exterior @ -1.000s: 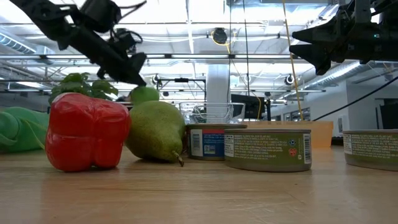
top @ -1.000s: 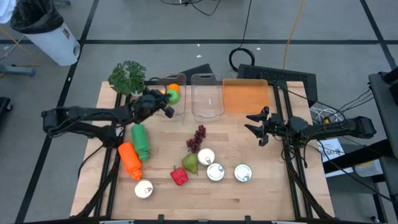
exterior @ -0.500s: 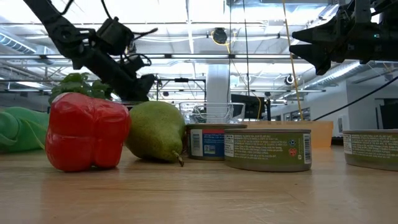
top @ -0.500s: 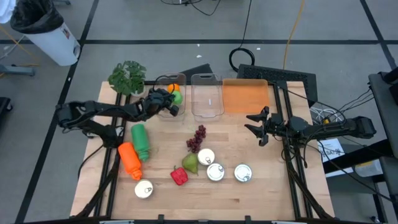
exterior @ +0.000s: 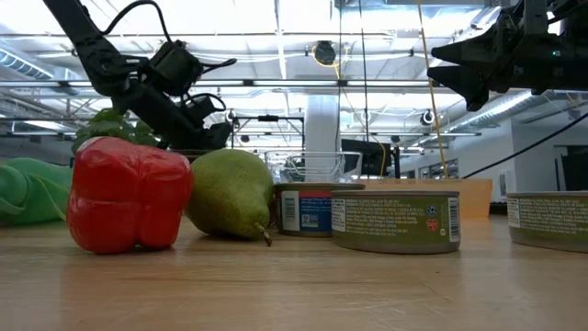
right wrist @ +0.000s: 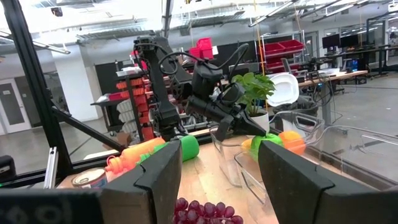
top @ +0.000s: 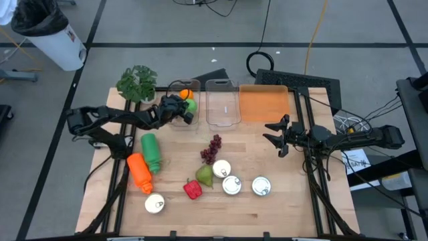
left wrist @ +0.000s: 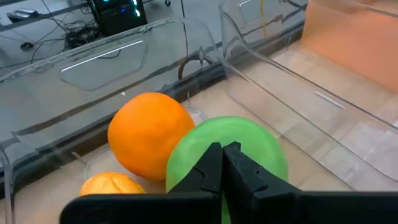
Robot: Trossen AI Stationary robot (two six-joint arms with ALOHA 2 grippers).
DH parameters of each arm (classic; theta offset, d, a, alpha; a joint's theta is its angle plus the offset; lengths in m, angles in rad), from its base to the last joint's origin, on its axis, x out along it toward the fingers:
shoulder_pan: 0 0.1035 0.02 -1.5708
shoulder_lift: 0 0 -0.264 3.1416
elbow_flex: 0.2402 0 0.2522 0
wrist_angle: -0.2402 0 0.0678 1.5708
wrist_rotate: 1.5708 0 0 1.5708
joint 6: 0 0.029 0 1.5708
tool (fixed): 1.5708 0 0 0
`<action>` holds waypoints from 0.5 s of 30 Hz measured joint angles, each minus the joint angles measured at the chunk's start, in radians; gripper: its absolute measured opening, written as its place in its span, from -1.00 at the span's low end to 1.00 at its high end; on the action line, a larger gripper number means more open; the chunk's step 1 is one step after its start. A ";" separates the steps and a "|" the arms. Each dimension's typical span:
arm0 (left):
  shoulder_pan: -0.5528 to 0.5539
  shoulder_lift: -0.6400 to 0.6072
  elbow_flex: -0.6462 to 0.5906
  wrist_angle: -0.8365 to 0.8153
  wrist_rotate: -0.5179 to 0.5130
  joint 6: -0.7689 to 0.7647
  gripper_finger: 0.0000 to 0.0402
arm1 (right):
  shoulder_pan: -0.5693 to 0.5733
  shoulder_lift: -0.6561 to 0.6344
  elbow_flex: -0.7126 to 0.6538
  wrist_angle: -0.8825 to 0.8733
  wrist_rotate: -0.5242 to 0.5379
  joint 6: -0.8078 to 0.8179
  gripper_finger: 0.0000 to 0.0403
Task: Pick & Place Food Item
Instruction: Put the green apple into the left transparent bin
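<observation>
Green round fruit (left wrist: 233, 144), perhaps a lime or small apple, lies inside the leftmost clear plastic bin (top: 182, 88) at the table's back edge, directly beyond the left gripper (top: 186, 116), whose fingers are pressed together; the closed tips sit right at the fruit's near side, and whether they touch it cannot be told. Just beside the green fruit, farther into the same bin, rests an orange (left wrist: 150, 135), and a second, smaller orange fruit (left wrist: 112, 185) sits next to the gripper's fingers. A second clear bin (top: 223, 102) stands empty-looking beside the first, and an orange tray (top: 263, 103) follows it. Nearer the table's front from this gripper lie a green bottle (top: 150, 151), an orange bottle (top: 140, 172), purple grapes (top: 212, 148), a pear (top: 204, 175), a red bell pepper (top: 192, 190) and several tins (top: 231, 185). A potted plant (top: 137, 83) stands at the back corner. The right gripper (top: 276, 134) hovers well apart on the other side of the wooden table (top: 281, 214), its fingers parted and holding nothing.
</observation>
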 joint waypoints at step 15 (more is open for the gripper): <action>0.003 0.000 0.000 -0.001 -0.004 0.000 -0.83 | 0.000 0.000 0.000 0.000 0.000 0.000 -0.01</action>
